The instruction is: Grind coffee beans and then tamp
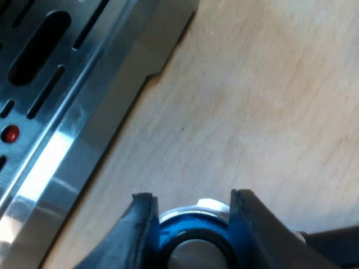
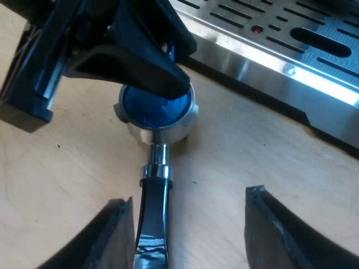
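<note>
One blue tamper (image 1: 193, 226) sat in the one metal holder (image 2: 164, 128) on the surface (image 1: 252, 112) (by the machine's tray (image 2: 291, 53)), L fingers (image 1: 140, 230) clamped on it; R fingers (image 2: 112, 238) spread wide astride its handle (image 2: 154, 224).

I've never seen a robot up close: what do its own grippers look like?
The left gripper and right gripper each have two matte black fingers, broad wedges tapering to blunt tips. Behind the left one's fingers sits an angular black housing.

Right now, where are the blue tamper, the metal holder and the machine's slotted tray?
blue tamper (image 2: 148, 109): right wrist view, blue body in the basket.
metal holder (image 2: 162, 133): right wrist view, basket's outer wall.
slotted tray (image 2: 247, 56): right wrist view, shiny front edge.
</note>
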You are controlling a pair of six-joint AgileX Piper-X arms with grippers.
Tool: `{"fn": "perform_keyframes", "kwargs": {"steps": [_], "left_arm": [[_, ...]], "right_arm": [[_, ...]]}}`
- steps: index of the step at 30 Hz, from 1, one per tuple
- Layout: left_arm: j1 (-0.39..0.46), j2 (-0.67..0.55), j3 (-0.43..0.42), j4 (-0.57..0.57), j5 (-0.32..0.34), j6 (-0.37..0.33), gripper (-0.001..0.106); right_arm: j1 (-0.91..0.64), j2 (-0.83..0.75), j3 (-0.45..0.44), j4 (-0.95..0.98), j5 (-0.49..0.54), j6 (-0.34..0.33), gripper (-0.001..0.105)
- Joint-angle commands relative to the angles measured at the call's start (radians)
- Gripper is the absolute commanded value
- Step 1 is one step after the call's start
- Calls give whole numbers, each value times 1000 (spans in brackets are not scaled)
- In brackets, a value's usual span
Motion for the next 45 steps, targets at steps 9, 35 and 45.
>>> {"fn": "perform_keyframes", "kwargs": {"steps": [9,35,45], "left_arm": [[-8,-34,-23,23,0,-11,1],[-8,-199,-25,142,-25,-3,1],[-8,-261,-84,258,-70,-3,1]], "right_arm": [[-7,-4,-3,-7,-1,-12,47],[-7,-4,-3,-82,-3,-12,47],[-7,-4,-3,-130,-36,-30,47]]}}
